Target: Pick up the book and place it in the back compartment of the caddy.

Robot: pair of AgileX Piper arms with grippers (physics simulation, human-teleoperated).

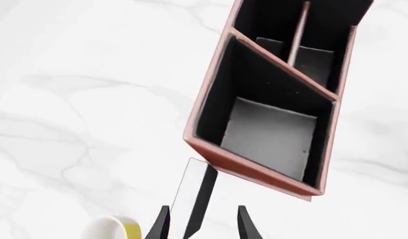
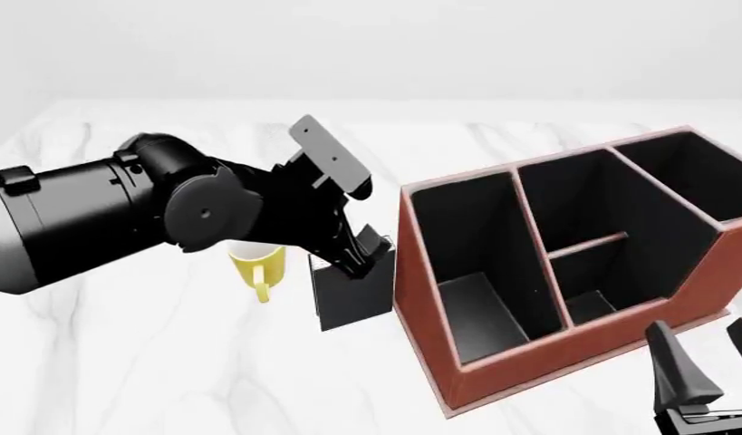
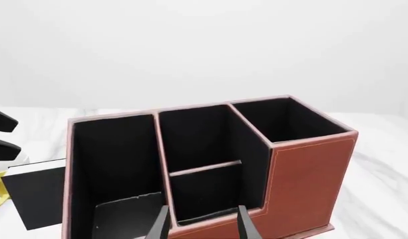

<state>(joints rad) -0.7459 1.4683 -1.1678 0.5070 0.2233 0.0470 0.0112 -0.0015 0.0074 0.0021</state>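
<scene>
Left gripper (image 2: 361, 249) closing in on the book (image 2: 352, 292), which stands upright just beside the caddy (image 2: 467, 362).

The grasp step is in hand: the left fingers are still above the book's top edge, apparently spread and not yet pinching, though the front view is too crowded to be sure. The yellow mug (image 2: 257, 265) sits at the book's 9 o'clock, the caddy at 3. Next comes a move down, a firm squeeze, a lift, then carrying to the back compartment (image 2: 583, 276). The right gripper (image 2: 709, 362) idles, spread.
</scene>
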